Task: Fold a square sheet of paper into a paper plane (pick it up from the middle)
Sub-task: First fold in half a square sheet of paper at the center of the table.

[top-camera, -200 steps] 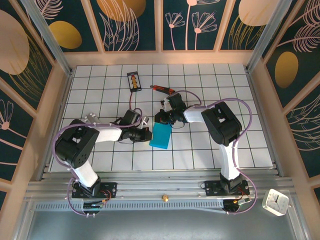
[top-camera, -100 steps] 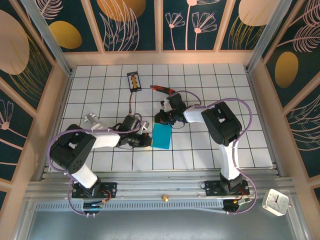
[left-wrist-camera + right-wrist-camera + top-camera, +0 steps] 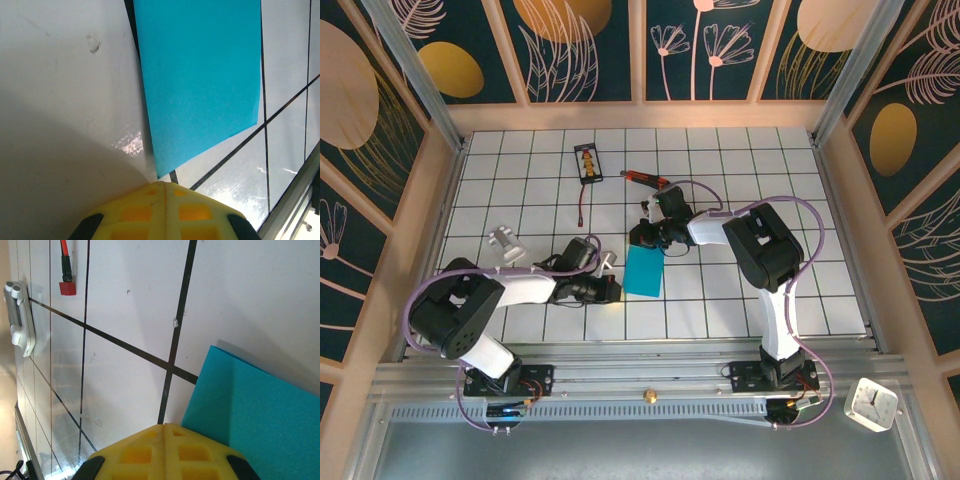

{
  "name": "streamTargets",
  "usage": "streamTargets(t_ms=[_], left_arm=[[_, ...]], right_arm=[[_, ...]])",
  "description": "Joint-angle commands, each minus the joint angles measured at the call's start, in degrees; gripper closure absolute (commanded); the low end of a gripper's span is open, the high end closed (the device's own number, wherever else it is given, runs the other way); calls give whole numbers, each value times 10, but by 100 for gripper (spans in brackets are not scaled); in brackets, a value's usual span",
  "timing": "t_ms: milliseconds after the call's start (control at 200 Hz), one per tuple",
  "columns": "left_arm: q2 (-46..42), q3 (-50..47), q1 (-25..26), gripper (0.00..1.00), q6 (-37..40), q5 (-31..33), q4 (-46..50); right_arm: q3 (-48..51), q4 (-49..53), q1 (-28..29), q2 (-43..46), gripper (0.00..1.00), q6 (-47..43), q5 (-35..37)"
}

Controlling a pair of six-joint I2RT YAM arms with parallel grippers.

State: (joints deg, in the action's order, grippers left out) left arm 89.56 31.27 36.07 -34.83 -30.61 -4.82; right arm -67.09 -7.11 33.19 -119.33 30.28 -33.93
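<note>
dark floral walls (image 3: 580, 45), white grid table (image 3: 740, 160)

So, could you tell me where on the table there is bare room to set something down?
The tiles between the right arm and the right wall are bare, as is the far-left corner beside the small card. The middle is crowded: left end effector and right end effector at the square sheet of paper, utility knife just behind.

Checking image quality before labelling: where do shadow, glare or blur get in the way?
Left wrist: a broad shadow darkens the table at lower left, glare flares beside the sheet of paper, the left hand looks soft. Right wrist: sheen on the left tiles, paper edge crisp. Top external: evenly lit, sharp.
</note>
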Motion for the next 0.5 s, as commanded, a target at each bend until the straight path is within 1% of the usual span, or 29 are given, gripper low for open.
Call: streamTargets(t_ms=[0, 95, 140, 195, 285, 330, 405, 425, 495], left_arm=[[-21, -12, 13, 100, -9, -46, 99], [-57, 3, 8, 100, -41, -72, 39], [-68, 8, 2, 96, -58, -84, 7], [-76, 17, -8, 89, -72, -82, -15], [-83, 36, -17, 80, -77, -47, -14], [-84, 46, -18, 78, -76, -22, -3], [-78, 62, -18, 73, -75, 19, 13], [-74, 65, -18, 72, -76, 30, 17], [-55, 78, -18, 70, -82, 45, 24]], right_arm=[[8, 45, -14, -31, 100, -28, 44], [-1, 43, -15, -21, 100, -49, 12], [-7, 50, -15, -15, 100, -63, -5], [-11, 62, -15, -4, 100, -83, -23], [-8, 89, -15, 25, 100, -120, -52], [-3, 99, -15, 42, 100, -131, -71], [18, 92, -15, 82, 100, -132, -103], [25, 90, -32, 93, 100, -131, -111], [54, 82, -43, 138, 100, -123, -123]])
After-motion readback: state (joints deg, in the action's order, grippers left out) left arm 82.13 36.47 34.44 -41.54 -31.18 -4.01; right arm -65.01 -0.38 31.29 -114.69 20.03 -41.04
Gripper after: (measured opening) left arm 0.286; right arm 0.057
